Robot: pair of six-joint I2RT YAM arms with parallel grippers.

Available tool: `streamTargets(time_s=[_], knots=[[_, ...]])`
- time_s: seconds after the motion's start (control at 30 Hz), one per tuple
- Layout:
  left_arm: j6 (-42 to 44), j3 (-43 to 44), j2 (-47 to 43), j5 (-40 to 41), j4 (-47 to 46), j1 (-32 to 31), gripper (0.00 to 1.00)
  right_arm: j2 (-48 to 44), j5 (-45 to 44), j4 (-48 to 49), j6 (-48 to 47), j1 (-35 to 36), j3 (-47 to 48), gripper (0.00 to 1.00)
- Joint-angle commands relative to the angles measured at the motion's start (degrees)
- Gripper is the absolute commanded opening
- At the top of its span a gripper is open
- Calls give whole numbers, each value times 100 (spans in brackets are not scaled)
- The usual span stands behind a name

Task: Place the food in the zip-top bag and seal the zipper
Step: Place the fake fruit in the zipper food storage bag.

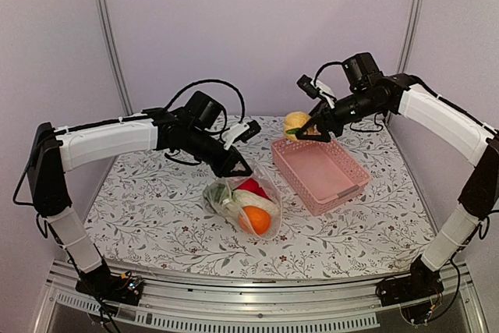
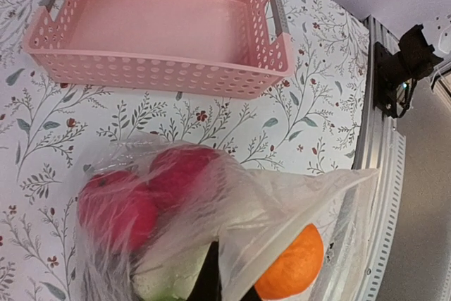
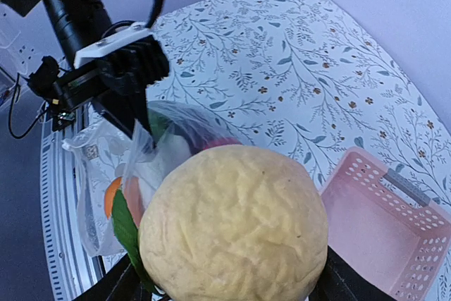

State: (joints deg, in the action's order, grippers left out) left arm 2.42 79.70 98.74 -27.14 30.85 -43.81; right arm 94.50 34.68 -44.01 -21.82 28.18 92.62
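The clear zip-top bag (image 1: 243, 204) lies on the table at centre, holding red (image 2: 144, 192), orange (image 2: 290, 266) and white-green (image 2: 169, 276) toy food. My left gripper (image 1: 236, 168) is shut on the bag's upper mouth edge and holds it raised; the bag film (image 2: 282, 209) drapes over its fingers. My right gripper (image 1: 309, 132) is shut on a yellow toy fruit with a green leaf (image 3: 236, 227), held in the air above the far left corner of the pink basket (image 1: 343, 185). The bag also shows in the right wrist view (image 3: 120, 174). The zipper strip cannot be made out.
The pink lattice basket (image 2: 162, 68) stands empty at right of centre. The table's floral cloth ends at a metal rail (image 1: 257, 286) along the near edge. Purple walls and metal posts close the back and sides.
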Motion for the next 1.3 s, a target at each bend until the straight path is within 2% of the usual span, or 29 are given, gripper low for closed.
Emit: streamTargets(time_s=[0.0, 0.17, 0.37, 1.07, 1.2, 1.27], knots=[[82, -34, -25, 120, 46, 22, 0, -442, 175, -285, -655, 804, -358, 59], [84, -29, -20, 158, 48, 21, 0, -484, -492, -544, -1293, 1930, -482, 60], [84, -42, -103, 165, 44, 20, 0, -16, -1465, -547, -1605, 2708, -476, 61], [38, -19, -191, -41, 41, -31, 0, 1457, -4234, 126, -1281, 3417, 477, 65], [-115, 17, -299, -453, -74, 6, 0, 1480, -4346, 285, -1503, 3714, 458, 74], [-187, 19, -370, -686, -134, 43, 0, 1484, -4401, 351, -1593, 3823, 419, 83]])
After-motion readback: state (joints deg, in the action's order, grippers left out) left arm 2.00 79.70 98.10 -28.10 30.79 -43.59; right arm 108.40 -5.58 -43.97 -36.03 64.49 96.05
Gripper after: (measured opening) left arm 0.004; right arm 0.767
